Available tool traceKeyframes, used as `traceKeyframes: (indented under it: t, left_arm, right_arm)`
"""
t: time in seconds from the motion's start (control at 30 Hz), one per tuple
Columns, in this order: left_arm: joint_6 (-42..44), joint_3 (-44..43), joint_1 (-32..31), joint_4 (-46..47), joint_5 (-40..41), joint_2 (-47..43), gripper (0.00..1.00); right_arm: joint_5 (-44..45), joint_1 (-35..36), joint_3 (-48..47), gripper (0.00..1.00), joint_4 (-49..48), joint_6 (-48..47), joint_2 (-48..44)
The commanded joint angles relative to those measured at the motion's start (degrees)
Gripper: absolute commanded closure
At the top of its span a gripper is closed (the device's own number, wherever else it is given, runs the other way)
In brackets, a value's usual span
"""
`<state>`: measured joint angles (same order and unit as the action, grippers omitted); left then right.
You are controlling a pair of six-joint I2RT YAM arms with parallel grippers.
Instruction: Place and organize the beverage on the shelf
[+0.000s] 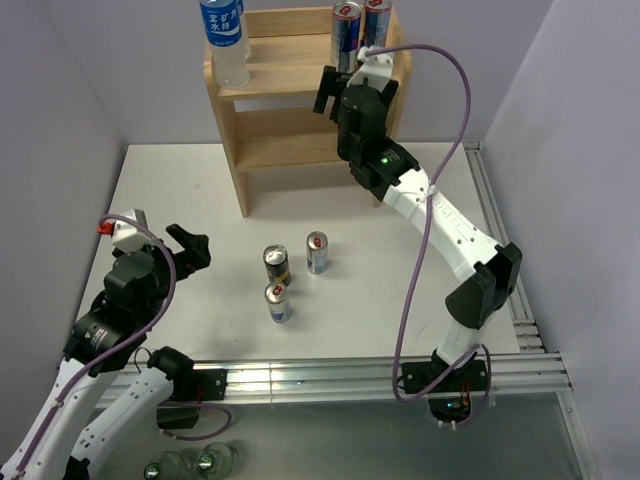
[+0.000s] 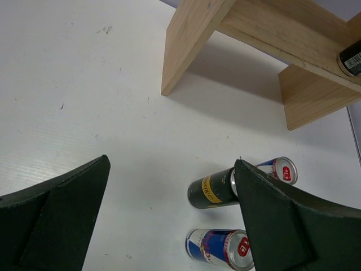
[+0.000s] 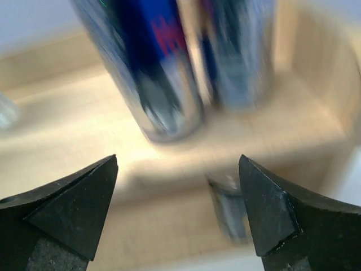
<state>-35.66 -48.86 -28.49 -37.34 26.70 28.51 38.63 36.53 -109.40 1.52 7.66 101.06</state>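
Observation:
The light wooden shelf (image 1: 290, 135) stands at the back of the table. On its top tier are a water bottle (image 1: 222, 40) at the left and two blue-silver cans (image 1: 346, 28) at the right. In the right wrist view those cans (image 3: 163, 84) are blurred, with another can (image 3: 228, 209) on the tier below. My right gripper (image 1: 352, 82) hovers just before the top tier, open (image 3: 177, 161), with nothing between its fingers. Three cans stand on the table: a black-and-yellow one (image 1: 277, 263), a silver one (image 1: 317, 252) and a blue one (image 1: 279, 302). My left gripper (image 1: 192, 248) is open and empty, to their left.
In the left wrist view, open fingers (image 2: 62, 209) frame the black can (image 2: 213, 191) and the blue can (image 2: 223, 248), with the shelf's side panel (image 2: 186, 51) beyond. A metal rail (image 1: 380, 375) runs along the table's near edge. Grey walls close in on both sides.

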Motion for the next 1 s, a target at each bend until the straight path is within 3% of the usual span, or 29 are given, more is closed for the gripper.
traceKeyframes:
  t: [0.0, 0.17, 0.37, 0.63, 0.8, 0.97]
  left_arm:
    - [1.56, 0.17, -0.07, 3.06, -1.12, 0.93, 0.01]
    - [2.35, 0.17, -0.16, 4.73, -2.17, 1.98, 0.01]
    - [3.23, 0.26, -0.16, 6.49, -3.49, 3.21, 0.01]
    - [3.93, -0.09, -0.07, 8.60, -6.13, 5.32, 0.01]
    - [4.28, -0.97, -0.16, 8.25, -6.83, 6.12, 0.01]
    - [4.90, -1.41, -0.07, 7.55, -7.10, 6.29, 0.01]
  right_arm:
    - [6.81, 0.11, 7.00, 0.05, 17.46, 4.11, 0.56]
    - [8.92, 2.40, 13.33, 0.04, 18.43, 4.90, -7.60]
    - [10.76, 8.98, 28.35, 0.03, 20.45, 8.77, -19.83]
    - [9.36, 16.72, 44.35, 0.00, 26.87, 22.12, -30.12]
    - [-0.38, 19.10, 56.81, 0.00, 21.10, 28.54, -33.63]
    - [-9.53, 19.01, 64.05, 0.00, 10.80, 27.50, -32.95]
